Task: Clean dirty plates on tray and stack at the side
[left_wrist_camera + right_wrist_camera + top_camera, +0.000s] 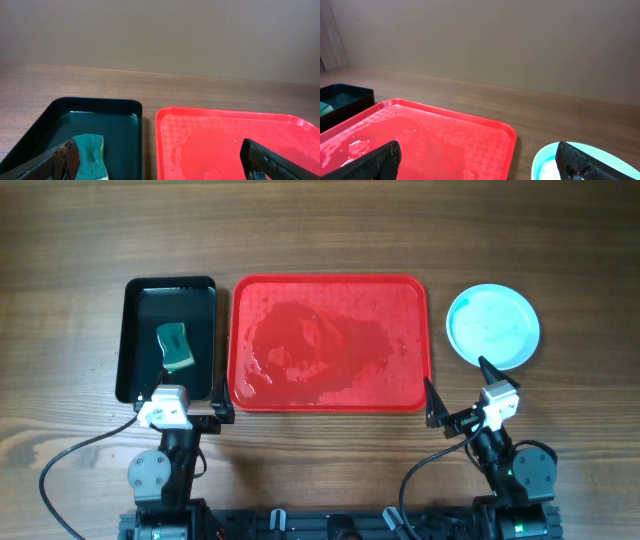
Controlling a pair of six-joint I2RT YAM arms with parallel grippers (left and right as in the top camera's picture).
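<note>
The red tray (330, 345) lies in the middle of the table, wet and holding no plates; it also shows in the left wrist view (225, 140) and the right wrist view (435, 140). The pale turquoise plates (492, 326) sit in a stack on the wood to the right of the tray, with the top one showing; the stack's edge shows in the right wrist view (545, 162). My left gripper (185, 416) is open and empty at the near edge, between the black tray and the red tray. My right gripper (458, 392) is open and empty, just near of the gap between tray and plates.
A smaller black tray (140, 340) with water and a green sponge (175, 346) stands left of the red tray; both show in the left wrist view, tray (120, 125) and sponge (92, 150). Bare wooden table lies beyond.
</note>
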